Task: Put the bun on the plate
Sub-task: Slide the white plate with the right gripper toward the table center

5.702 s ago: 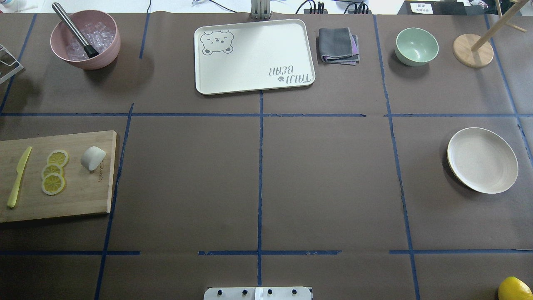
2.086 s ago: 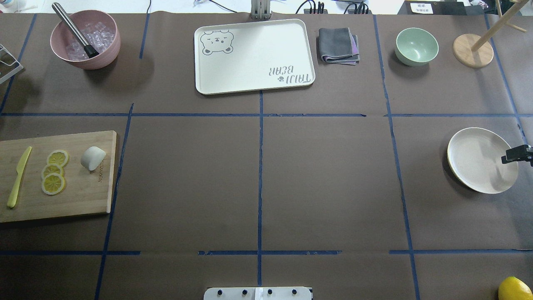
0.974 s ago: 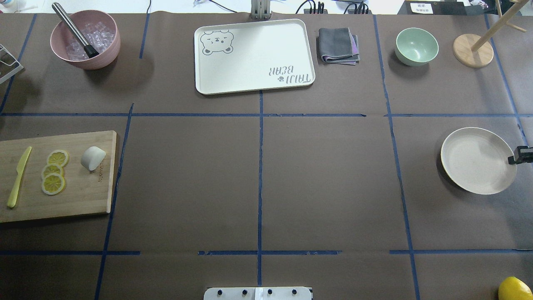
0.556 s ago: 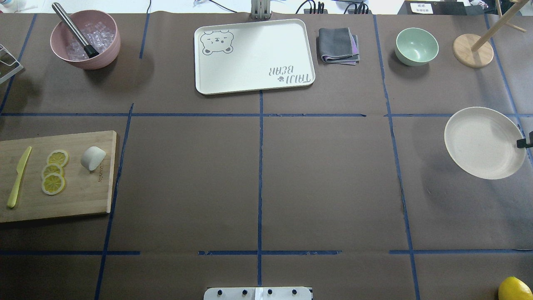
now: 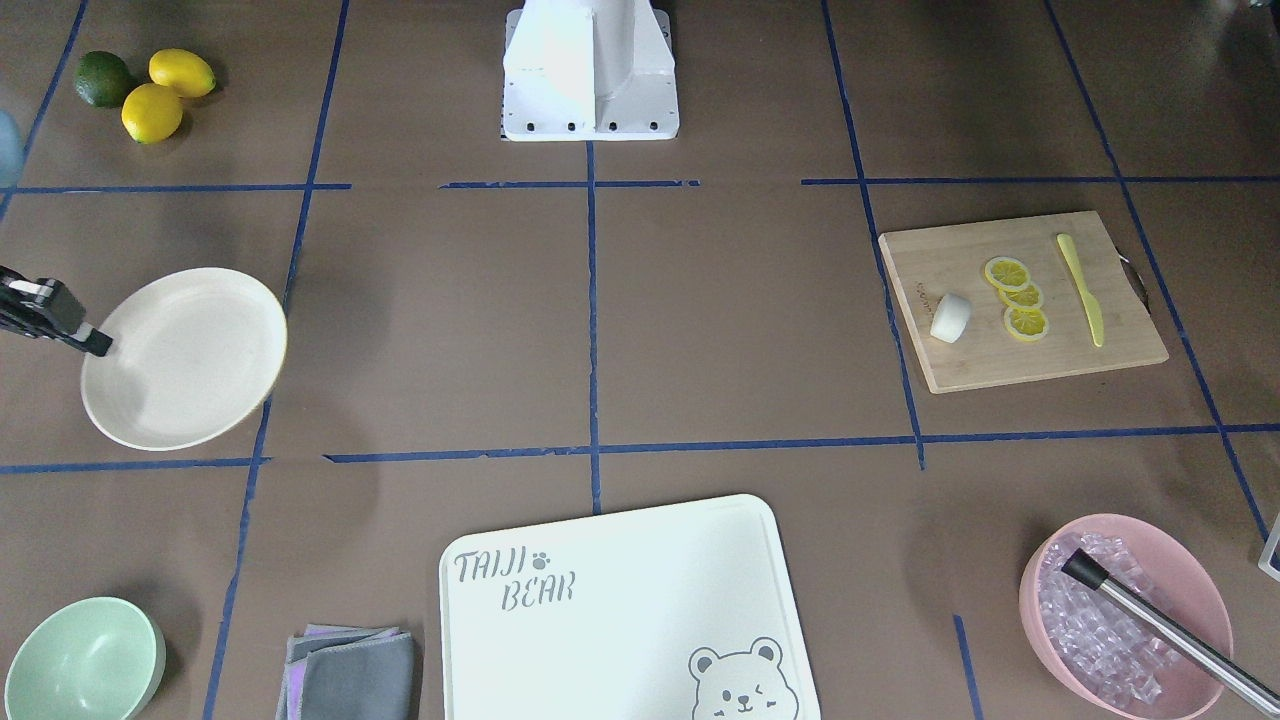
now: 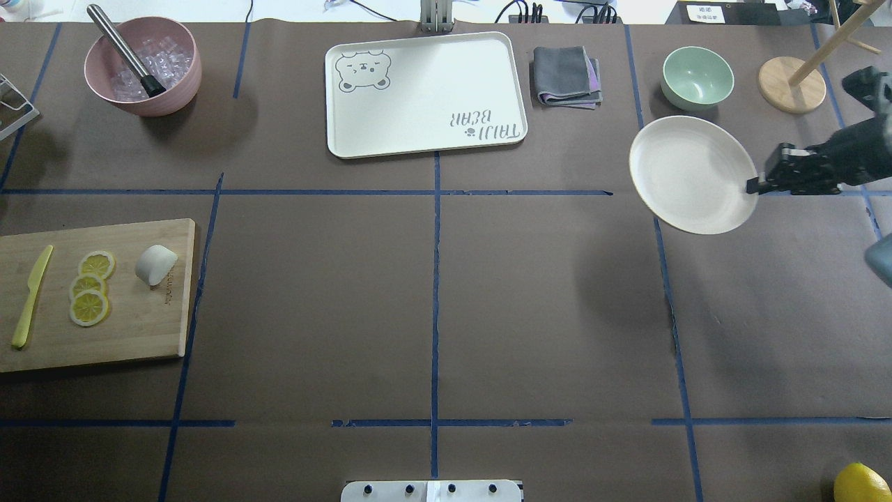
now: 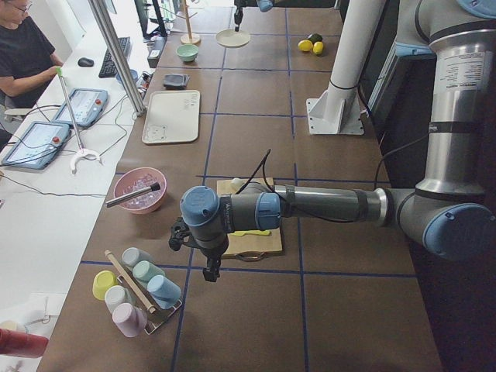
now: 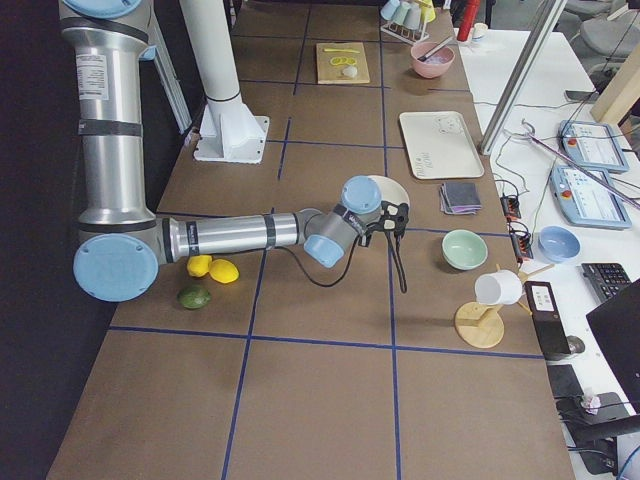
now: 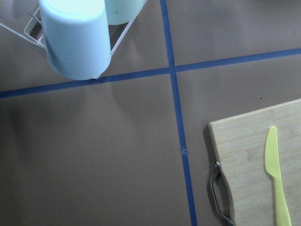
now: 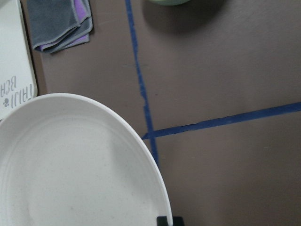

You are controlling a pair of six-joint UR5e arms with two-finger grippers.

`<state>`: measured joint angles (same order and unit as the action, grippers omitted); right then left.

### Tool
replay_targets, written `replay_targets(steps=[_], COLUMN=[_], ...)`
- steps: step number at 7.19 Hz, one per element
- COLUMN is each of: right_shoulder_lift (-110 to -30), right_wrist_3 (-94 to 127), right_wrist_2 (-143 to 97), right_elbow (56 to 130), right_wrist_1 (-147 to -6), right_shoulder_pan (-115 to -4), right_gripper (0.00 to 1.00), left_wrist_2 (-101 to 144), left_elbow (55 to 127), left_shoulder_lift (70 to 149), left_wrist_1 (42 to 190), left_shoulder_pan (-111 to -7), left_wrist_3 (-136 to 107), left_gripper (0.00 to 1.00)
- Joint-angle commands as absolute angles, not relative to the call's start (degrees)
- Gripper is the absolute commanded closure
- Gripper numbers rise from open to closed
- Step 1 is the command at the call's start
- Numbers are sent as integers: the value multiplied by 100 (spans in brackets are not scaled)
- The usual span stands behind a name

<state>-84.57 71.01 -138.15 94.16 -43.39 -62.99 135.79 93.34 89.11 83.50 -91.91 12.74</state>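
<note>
The white bun (image 6: 155,264) lies on the wooden cutting board (image 6: 139,328) at the table's left, beside the lemon slices (image 6: 90,286); it also shows in the front view as the bun (image 5: 950,318). The cream plate (image 6: 686,171) hangs tilted above the table at the right, near the green bowl. My right gripper (image 6: 753,187) is shut on the plate's right rim. From the front, the plate (image 5: 190,360) and right gripper (image 5: 98,346) sit at the left. My left gripper (image 7: 210,271) hovers off the board's outer end; whether it is open or shut I cannot tell.
The bear-printed tray (image 6: 425,94) and a folded grey cloth (image 6: 566,75) lie at the far middle. A green bowl (image 6: 697,77) and a wooden stand (image 6: 791,84) are far right. A pink ice bowl (image 6: 143,66) is far left. A yellow knife (image 6: 31,296) lies on the board.
My right gripper came in from the right, closed on the plate's rim, lifted it off the table and carried it away and leftward toward the green bowl. The bun has not moved.
</note>
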Motion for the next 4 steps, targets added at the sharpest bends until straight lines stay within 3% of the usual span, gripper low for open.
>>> replay_targets(steps=[1,3,4], right_shoulder_lift=[-7589,-6360,-6137], right_wrist_3=[8397,8692,8866], right_wrist_2=[-12724,-11608,-11175], right_elbow=[9422,9413,9378], right_wrist_1=[-4507,-6161,-6326], right_shoulder_pan=[-5017,-3978,-3599], right_gripper=[100,100,100], left_wrist_2=[13579,13570,13579], left_elbow=[9360,9369,9369], left_shoulder_lift=[8895,8886,8886], left_wrist_1=[8350,8350,8350], left_shoulder_pan=[-9193,-9193,-9193], left_wrist_3=[1274,1266,1266], left_gripper=[0,0,0])
